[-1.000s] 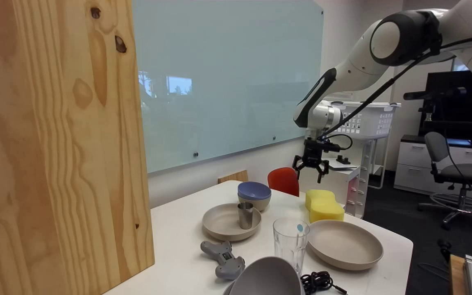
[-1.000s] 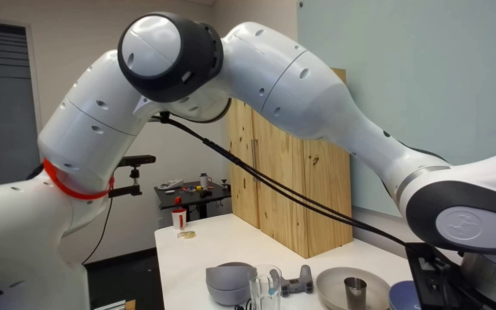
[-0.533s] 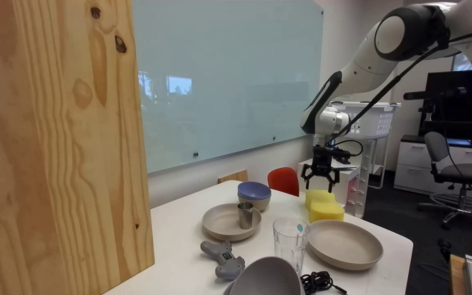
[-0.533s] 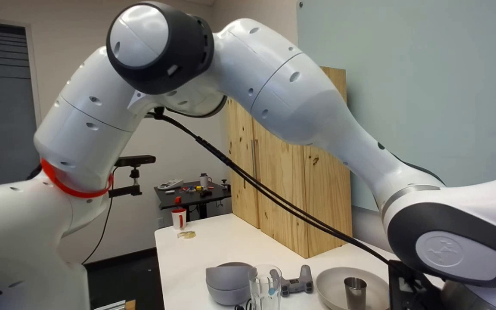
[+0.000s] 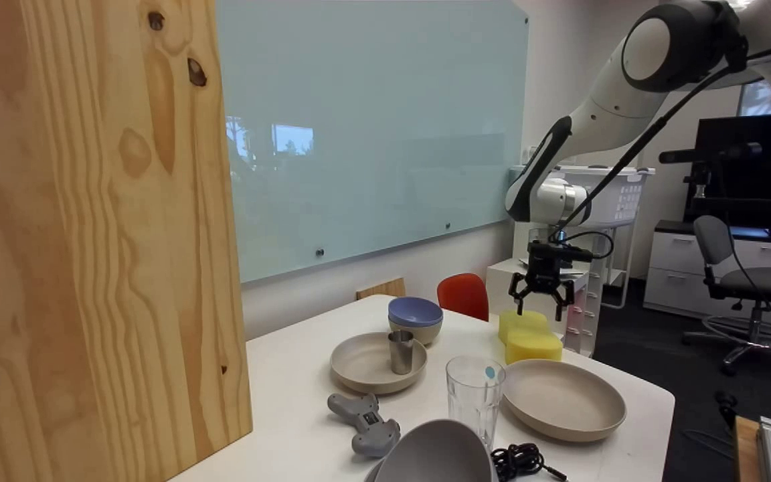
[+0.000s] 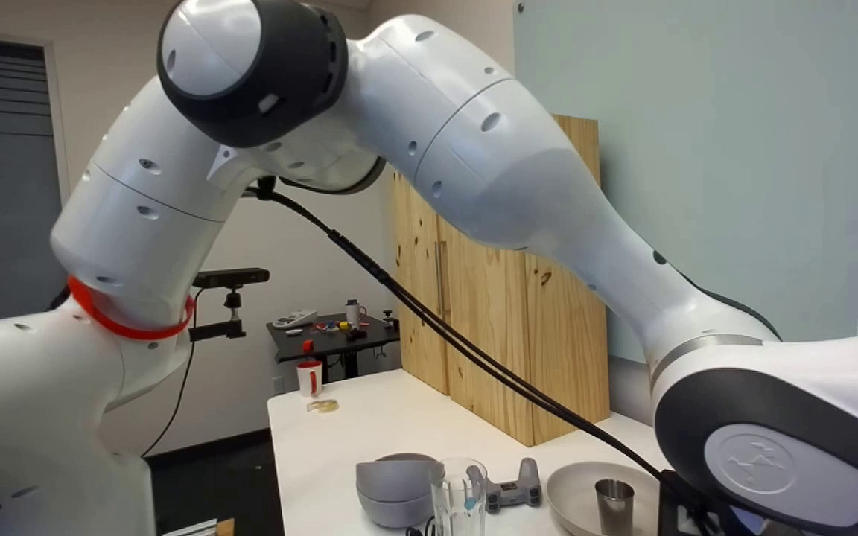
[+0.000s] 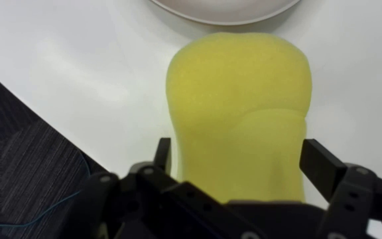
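Yellow and unmoved, the sponge (image 7: 239, 78) is set on the white table (image 5: 292, 381), just beside a beige plate (image 5: 563, 404). Above it, the spread gripper (image 5: 539, 315) has been lowered and shifted, so the sponge is bracketed, not gripped.

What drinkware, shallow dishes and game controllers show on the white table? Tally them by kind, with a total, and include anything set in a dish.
Red-and-white mug: 1
Drinking glass: 1
Metal cup: 1
Beige shallow dishes: 2
Game controller: 1
Total: 6
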`<control>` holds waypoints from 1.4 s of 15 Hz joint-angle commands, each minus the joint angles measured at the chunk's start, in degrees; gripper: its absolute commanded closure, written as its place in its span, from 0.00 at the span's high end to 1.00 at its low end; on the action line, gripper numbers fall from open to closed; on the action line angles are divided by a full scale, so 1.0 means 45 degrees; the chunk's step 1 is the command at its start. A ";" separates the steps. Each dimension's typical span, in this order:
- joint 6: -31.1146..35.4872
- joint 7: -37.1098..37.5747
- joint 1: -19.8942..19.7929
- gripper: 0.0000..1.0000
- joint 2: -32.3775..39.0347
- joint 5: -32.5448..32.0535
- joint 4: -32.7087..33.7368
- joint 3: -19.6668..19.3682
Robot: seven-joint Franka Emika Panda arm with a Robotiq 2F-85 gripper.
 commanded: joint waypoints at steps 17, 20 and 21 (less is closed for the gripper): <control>0.0395 -0.2930 -0.0503 1.00 0.0388 0.0684 -0.0211 0.0617; 0.0200 -0.2349 -0.0374 1.00 0.0513 0.0250 -0.0215 0.0213; 0.0081 -0.2306 -0.0381 1.00 0.0556 0.0150 -0.0174 0.0103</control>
